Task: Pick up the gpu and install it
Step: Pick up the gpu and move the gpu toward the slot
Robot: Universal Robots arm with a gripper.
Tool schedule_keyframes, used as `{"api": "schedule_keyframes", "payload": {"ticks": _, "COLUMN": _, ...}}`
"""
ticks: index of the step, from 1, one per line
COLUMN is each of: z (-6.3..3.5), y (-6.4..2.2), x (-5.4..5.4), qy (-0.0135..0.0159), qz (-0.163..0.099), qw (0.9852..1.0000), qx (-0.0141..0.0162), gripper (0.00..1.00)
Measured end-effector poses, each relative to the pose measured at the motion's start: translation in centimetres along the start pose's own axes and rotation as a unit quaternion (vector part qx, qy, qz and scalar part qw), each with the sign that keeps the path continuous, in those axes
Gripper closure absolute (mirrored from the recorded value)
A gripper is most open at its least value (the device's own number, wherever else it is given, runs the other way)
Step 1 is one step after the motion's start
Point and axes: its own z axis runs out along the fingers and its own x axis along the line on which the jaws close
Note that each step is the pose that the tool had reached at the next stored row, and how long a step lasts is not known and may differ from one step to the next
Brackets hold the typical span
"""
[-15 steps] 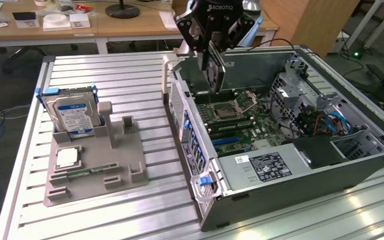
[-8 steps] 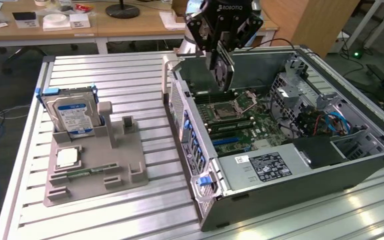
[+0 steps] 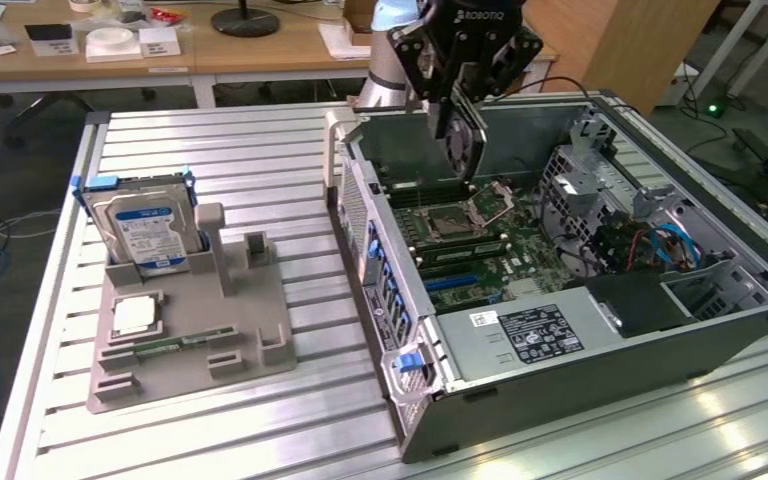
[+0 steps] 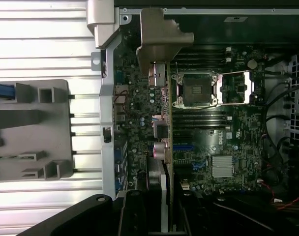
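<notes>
The gpu [image 3: 463, 138] hangs upright on edge, its round fan face showing, over the open computer case [image 3: 704, 340]. My gripper [image 3: 462, 100] is shut on its upper edge. In the wrist view the gpu [image 4: 158, 177] appears edge-on between my fingers [image 4: 134, 214], with its silvery end bracket [image 4: 162, 34] at the far end by the case's rear wall. Below the card lies the motherboard [image 4: 213, 132], with a blue slot [image 4: 184, 146] right beside the card's edge. The card is held above the motherboard [image 3: 491, 240] and is apart from it.
A grey fixture [image 3: 184, 320] stands on the slatted table [image 3: 224, 140] at the exterior view's left. It holds a blue-and-white hard drive [image 3: 151, 225], a chip [image 3: 133, 315] and a green memory stick [image 3: 171, 345]. Drive cages and cables [image 3: 651, 240] crowd the case's far side.
</notes>
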Motion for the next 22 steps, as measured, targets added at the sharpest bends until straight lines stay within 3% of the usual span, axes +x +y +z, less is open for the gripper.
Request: {"api": "schedule_keyframes", "payload": {"ticks": 22, "z": 0.10, "y": 0.22, "x": -5.4, "qy": 0.0001, "qz": 0.000, "qw": 1.0000, "qx": -0.0028, "gripper": 0.72}}
